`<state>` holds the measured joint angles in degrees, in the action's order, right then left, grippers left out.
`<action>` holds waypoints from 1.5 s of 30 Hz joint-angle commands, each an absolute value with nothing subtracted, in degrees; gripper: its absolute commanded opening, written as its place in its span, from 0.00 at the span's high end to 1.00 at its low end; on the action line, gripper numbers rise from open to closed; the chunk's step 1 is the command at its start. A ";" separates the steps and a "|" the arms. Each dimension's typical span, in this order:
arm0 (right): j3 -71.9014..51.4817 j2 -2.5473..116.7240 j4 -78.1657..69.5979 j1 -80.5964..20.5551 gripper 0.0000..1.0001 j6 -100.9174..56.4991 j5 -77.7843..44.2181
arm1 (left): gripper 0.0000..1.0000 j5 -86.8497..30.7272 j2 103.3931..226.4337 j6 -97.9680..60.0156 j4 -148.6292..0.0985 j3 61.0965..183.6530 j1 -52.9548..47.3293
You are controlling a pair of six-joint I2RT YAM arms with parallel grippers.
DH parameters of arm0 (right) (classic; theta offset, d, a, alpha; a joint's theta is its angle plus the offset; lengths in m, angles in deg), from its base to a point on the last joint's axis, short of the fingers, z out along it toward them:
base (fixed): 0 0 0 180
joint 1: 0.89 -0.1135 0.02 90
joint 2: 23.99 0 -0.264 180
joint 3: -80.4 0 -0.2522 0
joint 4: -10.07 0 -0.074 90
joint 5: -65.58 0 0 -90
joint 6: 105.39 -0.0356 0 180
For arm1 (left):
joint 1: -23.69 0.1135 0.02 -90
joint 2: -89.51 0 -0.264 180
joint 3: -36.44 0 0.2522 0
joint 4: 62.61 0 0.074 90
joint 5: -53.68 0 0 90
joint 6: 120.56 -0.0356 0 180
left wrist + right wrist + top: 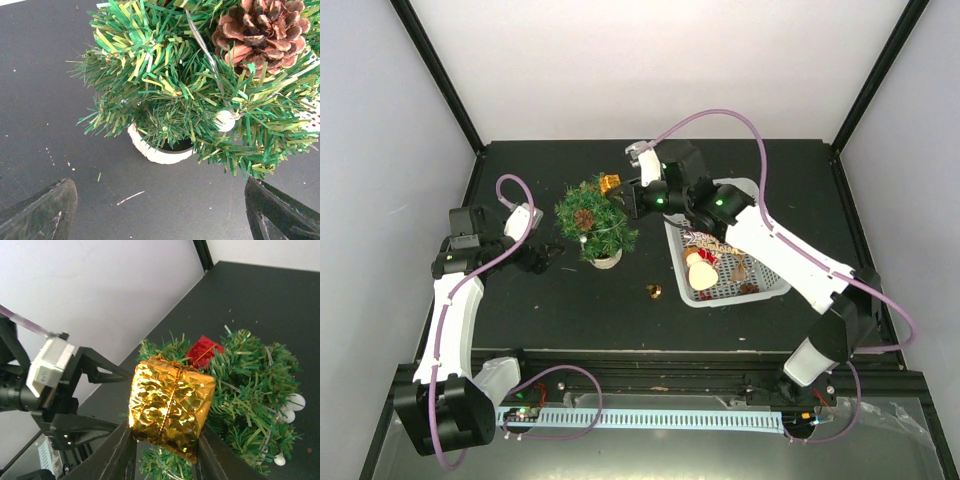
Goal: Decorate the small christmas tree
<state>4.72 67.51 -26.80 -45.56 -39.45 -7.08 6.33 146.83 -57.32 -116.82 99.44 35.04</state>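
1 gold gift box (pixel 171 407), pinched in the right pincer (pixel 165 450), could tumble off the small christmas tree (pixel 594 225) if released loosely; left pincer (pixel 160 215) spread.

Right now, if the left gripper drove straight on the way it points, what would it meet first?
The small christmas tree. Its low sprigs and white pot sit dead ahead of the open left gripper, with only table surface between. Whether sprigs or pot touch first is unclear at this depth.

A matte black table (pixel 570 310) stands boxed in by plain white walls (pixel 640 60), with black posts (pixel 435 70) at the corners, under soft even light.
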 commanded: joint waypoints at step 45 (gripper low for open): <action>9.05 75.78 -31.30 -46.85 0.55 -38.43 -7.19 | 0.08 7.06 146.19 -57.28 -116.50 98.94 35.95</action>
<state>8.59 78.27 -30.74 -46.52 -38.62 -6.01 6.35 146.83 -57.34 -116.75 98.70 35.37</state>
